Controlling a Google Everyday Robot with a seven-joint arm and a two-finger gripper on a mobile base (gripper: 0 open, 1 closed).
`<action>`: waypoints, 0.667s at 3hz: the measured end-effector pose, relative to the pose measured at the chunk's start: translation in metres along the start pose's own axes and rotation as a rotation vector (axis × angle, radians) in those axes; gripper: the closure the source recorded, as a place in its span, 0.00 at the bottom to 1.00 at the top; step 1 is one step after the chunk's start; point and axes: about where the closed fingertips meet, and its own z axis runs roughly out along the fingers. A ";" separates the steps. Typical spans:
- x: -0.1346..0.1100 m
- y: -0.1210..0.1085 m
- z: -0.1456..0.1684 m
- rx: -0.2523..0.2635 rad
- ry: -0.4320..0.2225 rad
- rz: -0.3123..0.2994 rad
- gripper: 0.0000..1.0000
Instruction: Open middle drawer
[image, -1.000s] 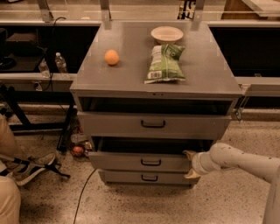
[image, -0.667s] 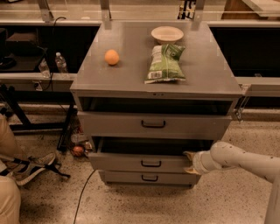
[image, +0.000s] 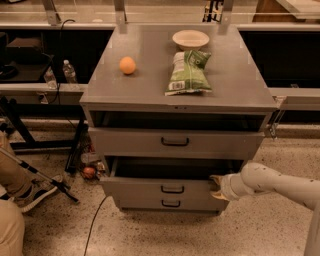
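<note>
- You're looking at the middle drawer (image: 145, 189) sitting in the grey cabinet (image: 150, 97), between the taller top drawer (image: 125, 142) and the short bottom drawer (image: 142, 204). Its front is standing out from the cabinet face w/ a dark gap above it, so it's reading as partly open.
- The gripper (image: 218, 186) is sitting at the right end of that drawer front, by its top edge, low on the cabinet's right side. The arm is coming in from the right. Can't tell whether the grip is open or closed there.
- Handling, as a judgement: you're dealing w/ stiff sheet metal, prob. riding on slides, so it's likely moving straight out w/ steady resistance. The painted front is looking smooth and slippery.
- The best holds are looking like the small black pull handle (image: 172, 189) at the front's centre, or the top lip. Pulling from the right end alone is risking the drawer twisting and binding.
- Hidden: the drawer's inside is lying in shadow, so contents and weight are unknown. The slides aren't showing, and the frame edge is cutting off the arm.
- On the cabinet top, an orange (image: 127, 65), a green chip bag (image: 189, 72) and a bowl (image: 190, 38) are sitting loose, so a hard jerk is risking shifting them.
</note>
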 end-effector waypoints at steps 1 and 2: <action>-0.001 0.003 0.000 -0.004 0.000 -0.003 1.00; -0.001 0.002 -0.001 -0.004 0.000 -0.003 1.00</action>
